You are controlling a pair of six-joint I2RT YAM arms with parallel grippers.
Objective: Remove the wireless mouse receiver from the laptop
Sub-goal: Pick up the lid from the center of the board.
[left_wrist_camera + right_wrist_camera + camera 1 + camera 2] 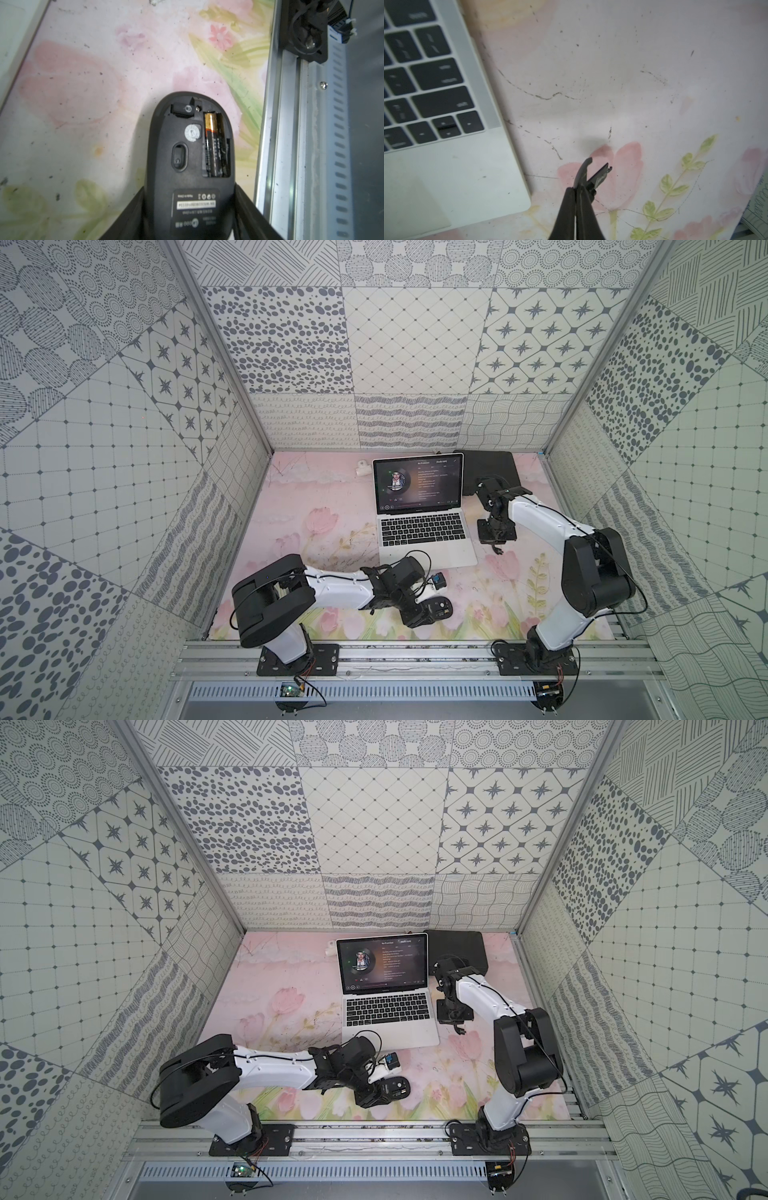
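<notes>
The silver laptop (pixel 424 549) (pixel 390 1031) stands open at the back middle of the flowered mat. My left gripper (pixel 424 612) (pixel 189 207) is shut on a black mouse (pixel 187 158), held underside up near the front rail. A tiny black nub with a round mark, the wireless mouse receiver (pixel 182 109), sits in a slot of that underside beside the battery (pixel 212 143). My right gripper (pixel 496 547) (pixel 599 164) hangs over the mat just right of the laptop (pixel 446 176). It is shut on a small forked black piece. No nub shows on the laptop's right edge.
A black case (pixel 490 472) lies at the back right, behind my right arm. A small white object (pixel 362 468) lies left of the laptop's screen. The aluminium rail (pixel 415 651) (pixel 291 124) runs along the front, close to the mouse.
</notes>
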